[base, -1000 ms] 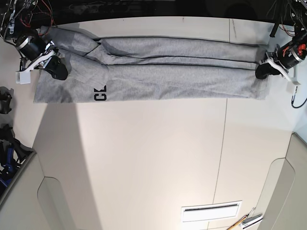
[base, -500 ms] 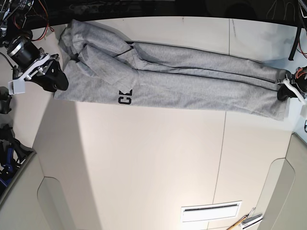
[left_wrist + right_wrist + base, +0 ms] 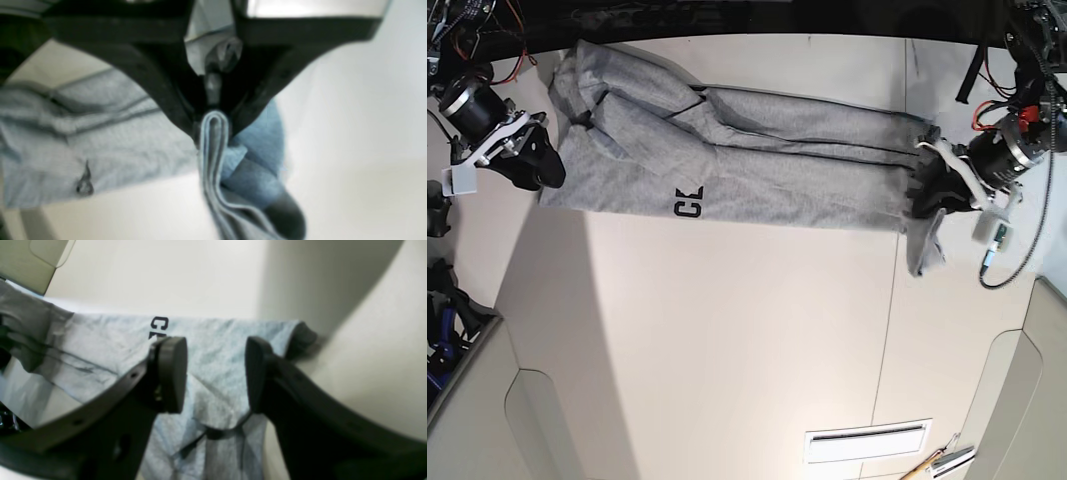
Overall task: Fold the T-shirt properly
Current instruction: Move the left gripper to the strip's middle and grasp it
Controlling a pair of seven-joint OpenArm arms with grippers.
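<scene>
- Left gripper (image 3: 213, 133): jaws closed on a folded edge of the T-shirt (image 3: 757, 160), with layered cloth hanging below the pinch. It sat at the right of the base view (image 3: 937, 190).
- Right gripper (image 3: 215, 373): jaws wide with nothing between the pads (image 3: 171, 373), grey cloth lying beyond them. It sat at upper left of the base view (image 3: 537, 165), just beside the shirt's left end.
- T-shirt: a long narrow band across the top of the table (image 3: 727, 350), long axis left to right, black lettering (image 3: 689, 202) on the lower edge left of centre.
- Governing relation: the shirt's length ran from the left gripper toward the right gripper. In my judgement the next fold would carry the held end leftward along that axis, and the left gripper is the one placed to do it.
- Change from half a second earlier: the left gripper had travelled inward from the far right edge, the right end now bunched with a flap drooping below it (image 3: 924, 250); the right gripper and the left end had scarcely moved.
</scene>
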